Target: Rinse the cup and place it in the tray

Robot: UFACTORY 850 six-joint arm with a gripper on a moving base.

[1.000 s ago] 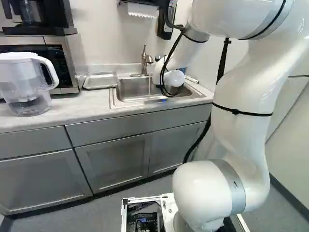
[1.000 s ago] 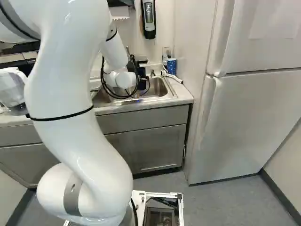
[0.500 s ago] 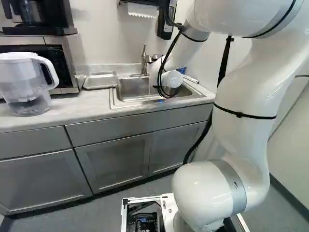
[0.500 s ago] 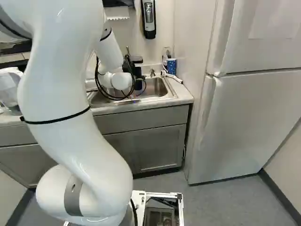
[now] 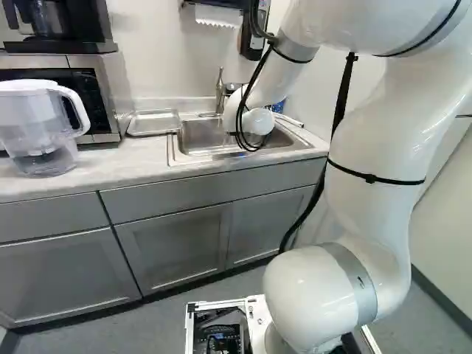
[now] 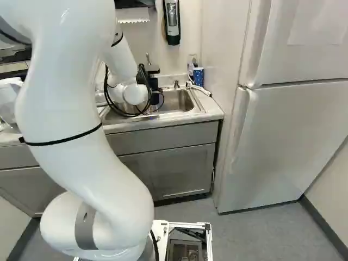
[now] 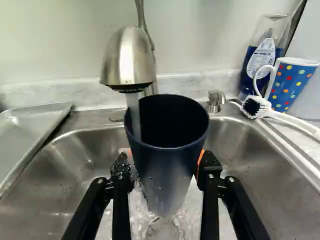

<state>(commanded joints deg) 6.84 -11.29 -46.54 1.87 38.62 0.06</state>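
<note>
Well, had the black gripper [image 6: 154, 84] clamped on the dark cup [image 7: 172, 175], pressing from both sides with orange pads [image 7: 200, 159], mouth up over the sink [image 7: 85, 155]. Caught a stream of water [image 7: 132, 107] inside the dark cup, from the faucet [image 7: 127, 60] at eleven o'clock, counting twelve as straight ahead of the gripper [image 7: 165, 160]. Saw water splashing beneath, too. Found the tray [image 7: 25, 135] toward ten o'clock, beside the basin, well apart from the dark cup. Spotted a small metal spout [image 7: 215, 101] near one o'clock, then the brush [image 7: 256, 107] near two, with a bottle of blue liquid [image 7: 257, 62] and a spotted mug [image 7: 291, 85] beyond. Farther out, from the arm's foot, had the pitcher [image 5: 29, 118] near ten o'clock on the counter [image 5: 110, 169], the refrigerator [image 6: 293, 141] near one
</note>
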